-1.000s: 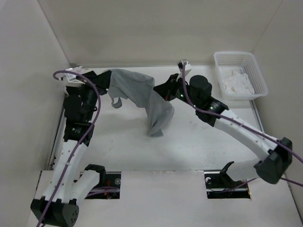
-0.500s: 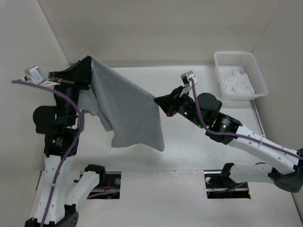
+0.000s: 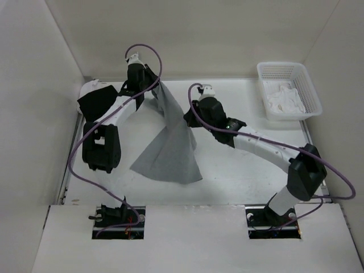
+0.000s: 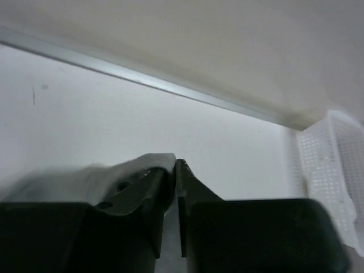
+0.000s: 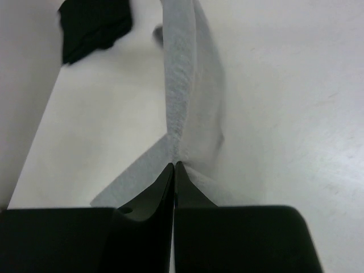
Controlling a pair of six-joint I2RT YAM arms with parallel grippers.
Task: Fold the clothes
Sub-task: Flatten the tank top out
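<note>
Garment (image 3: 170,149) hem near table (image 3: 250,181) front edge

Top view: bright, even overhead light; faint soft shadow on the table (image 3: 244,170) beneath the clothes (image 3: 170,151). Left wrist view: hazy, defocused throughout. Right wrist view: dark foreground blurred, fabric weave sharper.

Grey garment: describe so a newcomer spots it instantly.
On the white table, look at the middle. The grey garment hangs there, pinched by the left gripper and right gripper. Only it is grey: the black cloth lies far left, the white cloth in the basket.
</note>
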